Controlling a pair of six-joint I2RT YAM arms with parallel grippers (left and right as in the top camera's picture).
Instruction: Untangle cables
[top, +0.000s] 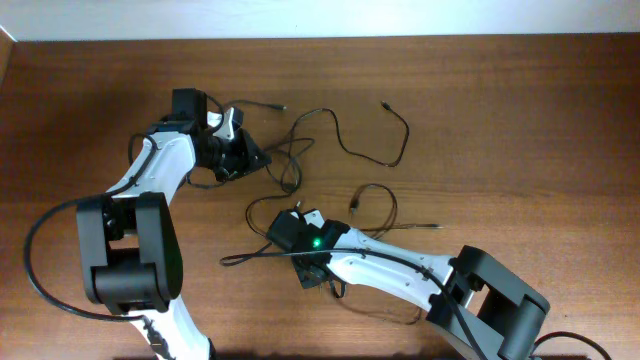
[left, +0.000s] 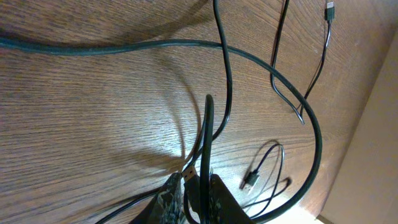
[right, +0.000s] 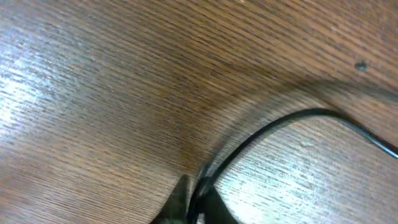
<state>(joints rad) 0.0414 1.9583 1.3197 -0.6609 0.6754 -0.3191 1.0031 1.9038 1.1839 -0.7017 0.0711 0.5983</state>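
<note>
cables: black | table: brown wood grain | arms: white and black | light: green

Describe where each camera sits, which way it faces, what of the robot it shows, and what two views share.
Overhead: above the table, looking straight down on the cables, left arm and right arm.
Left wrist: on the left arm, facing along the left gripper, part open at a cable.
Right wrist: on the right arm, close above the wood; right gripper shut on a cable.
Shared: both wrist views show a cable at the fingertips.
</note>
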